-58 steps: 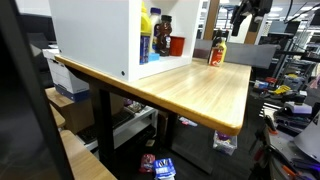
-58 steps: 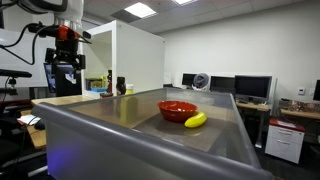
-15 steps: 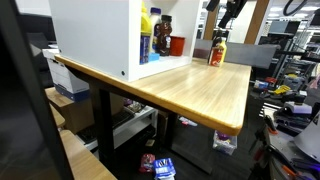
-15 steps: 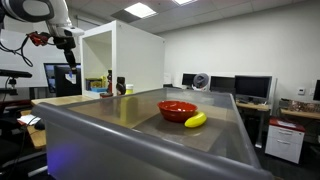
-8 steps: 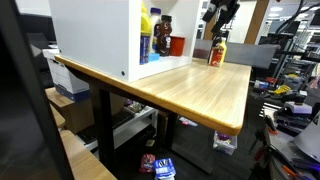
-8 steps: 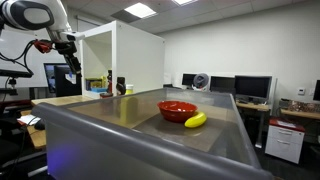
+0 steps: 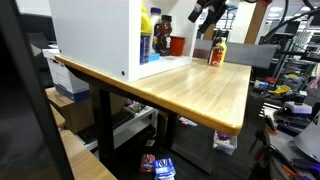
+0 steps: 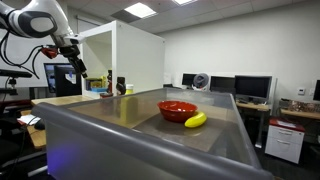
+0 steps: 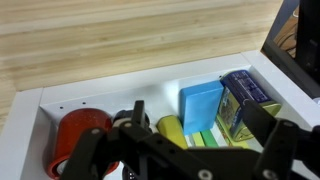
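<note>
My gripper [image 9: 185,150] hung wide open and empty over the white shelf box [image 9: 30,112], and I had grabbed nothing yet, with the red mug [image 9: 82,135] and blue box [image 9: 200,105] sitting inside.

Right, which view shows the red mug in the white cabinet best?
Wrist view: the red mug appears large, from above, partly behind the pincer. In an exterior view it is a small red patch; in an exterior view of the white cabinet, it cannot be made out.

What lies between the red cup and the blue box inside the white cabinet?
In the wrist view, a yellow container stands between the red cup and the blue box, right beside the box. The lower part of that stretch is hidden.
</note>
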`<act>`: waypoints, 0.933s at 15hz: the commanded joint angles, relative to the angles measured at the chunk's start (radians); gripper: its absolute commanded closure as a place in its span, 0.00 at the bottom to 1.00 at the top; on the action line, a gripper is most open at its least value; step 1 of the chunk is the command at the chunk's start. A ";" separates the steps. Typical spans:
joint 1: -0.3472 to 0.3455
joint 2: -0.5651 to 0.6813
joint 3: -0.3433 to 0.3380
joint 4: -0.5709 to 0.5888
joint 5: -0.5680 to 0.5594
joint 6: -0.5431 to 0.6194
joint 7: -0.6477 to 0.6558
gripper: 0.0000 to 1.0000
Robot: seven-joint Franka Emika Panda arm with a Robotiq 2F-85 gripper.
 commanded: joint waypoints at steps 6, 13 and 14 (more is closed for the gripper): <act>-0.014 0.122 -0.025 0.115 -0.058 0.063 0.003 0.00; -0.113 0.168 0.000 0.169 -0.225 0.043 0.093 0.00; -0.122 0.172 -0.001 0.167 -0.229 0.056 0.118 0.00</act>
